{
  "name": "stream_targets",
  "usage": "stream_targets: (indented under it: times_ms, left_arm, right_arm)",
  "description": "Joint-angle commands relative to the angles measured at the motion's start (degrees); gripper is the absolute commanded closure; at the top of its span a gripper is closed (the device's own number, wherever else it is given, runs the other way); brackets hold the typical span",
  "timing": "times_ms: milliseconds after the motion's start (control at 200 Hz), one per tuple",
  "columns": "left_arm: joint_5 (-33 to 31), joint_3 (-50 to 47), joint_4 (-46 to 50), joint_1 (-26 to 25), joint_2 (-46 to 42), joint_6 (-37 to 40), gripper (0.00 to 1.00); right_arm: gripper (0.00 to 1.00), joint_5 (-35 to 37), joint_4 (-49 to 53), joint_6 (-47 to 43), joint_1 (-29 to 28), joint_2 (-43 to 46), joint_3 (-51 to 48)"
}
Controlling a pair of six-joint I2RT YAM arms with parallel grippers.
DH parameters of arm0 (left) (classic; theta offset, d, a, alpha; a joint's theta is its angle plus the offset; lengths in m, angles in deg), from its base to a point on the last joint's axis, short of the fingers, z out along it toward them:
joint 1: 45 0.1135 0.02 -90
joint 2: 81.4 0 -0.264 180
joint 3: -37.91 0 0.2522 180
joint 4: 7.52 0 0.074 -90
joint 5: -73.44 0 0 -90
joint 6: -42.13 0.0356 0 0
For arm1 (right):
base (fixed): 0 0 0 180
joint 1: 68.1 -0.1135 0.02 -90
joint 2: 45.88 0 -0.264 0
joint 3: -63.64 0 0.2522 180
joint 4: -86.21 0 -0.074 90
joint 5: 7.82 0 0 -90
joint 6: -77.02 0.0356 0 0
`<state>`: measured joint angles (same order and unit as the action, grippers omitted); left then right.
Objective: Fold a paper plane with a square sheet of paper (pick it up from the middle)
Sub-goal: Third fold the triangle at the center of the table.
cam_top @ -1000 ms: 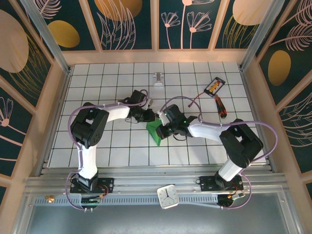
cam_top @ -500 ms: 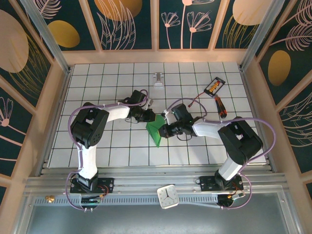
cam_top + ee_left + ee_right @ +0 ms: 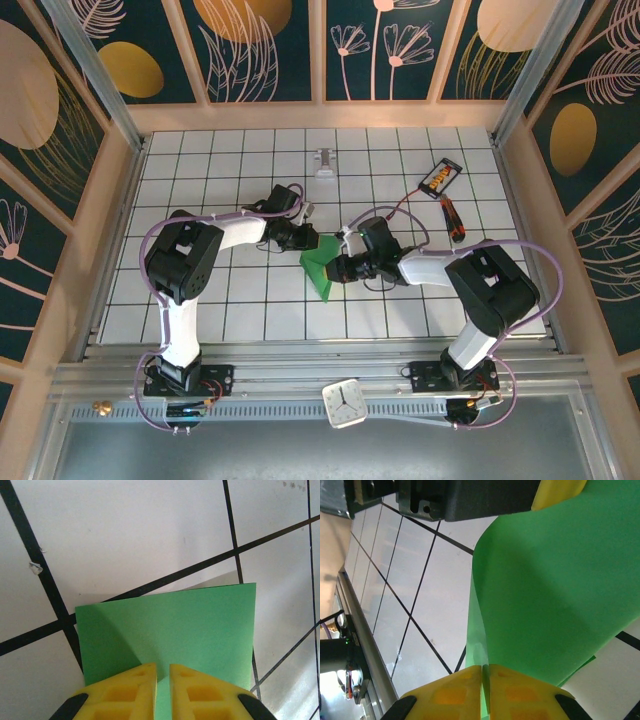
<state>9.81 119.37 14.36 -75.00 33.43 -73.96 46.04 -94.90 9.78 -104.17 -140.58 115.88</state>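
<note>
Paper sheet (image 3: 320, 270): green, folded, mid-table
Left gripper (image 3: 163, 672): clamped on its edge
Right gripper (image 3: 484, 672): pinching its edge

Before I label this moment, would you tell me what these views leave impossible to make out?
- Top view: fold lines of the green sheet; the left tool and right tool cover part of it.
- Left wrist view: the sheet's near edge, cut off by the frame bottom behind the yellow fingers.
- Right wrist view: the sheet's far corners, running off the frame's right edge.
- Top view: the grey object at the back, too small to identify.
</note>
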Motion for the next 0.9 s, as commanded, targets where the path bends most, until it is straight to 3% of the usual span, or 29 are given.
stream_targets:
  times_ms: [0, 896]
  left_arm:
    - [-0.9, -0.7, 1.7, -0.1, 1.3, 0.8, 0.84]
    - [-1.0, -0.9, 1.5, -0.1, 1.5, 0.8, 0.86]
  right_arm:
    - [0.86, -1.2, -4.8, 3.0, 0.7, 0.6, -1.8]
    - [0.84, -3.6, -21.2, 15.4, 2.0, 1.2, -8.5]
